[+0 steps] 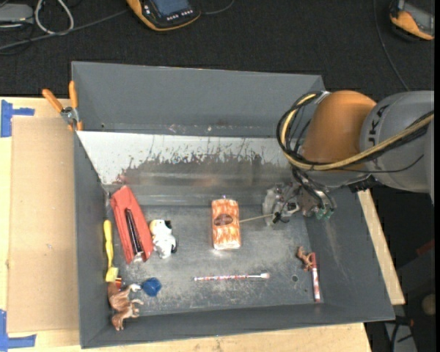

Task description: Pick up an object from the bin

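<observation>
My gripper [281, 207] hangs low at the right side of the bin, under the arm's orange cover. Just left of it lies an orange flame-patterned toy car [225, 224], with a thin pale rod [254, 218] running from the car towards the gripper. I see nothing held in the gripper. A red-and-white pen with a small brown figure at its top [312, 270] lies below the gripper by the right wall. A thin striped stick [231, 277] lies flat in front of the car.
Along the left wall lie a red stapler-like bar [130, 224], a yellow tool [108, 246], a white-and-black toy animal [162, 238], a blue cap [152, 287] and a brown toy animal [122, 308]. Bare floor lies between the car and the left group.
</observation>
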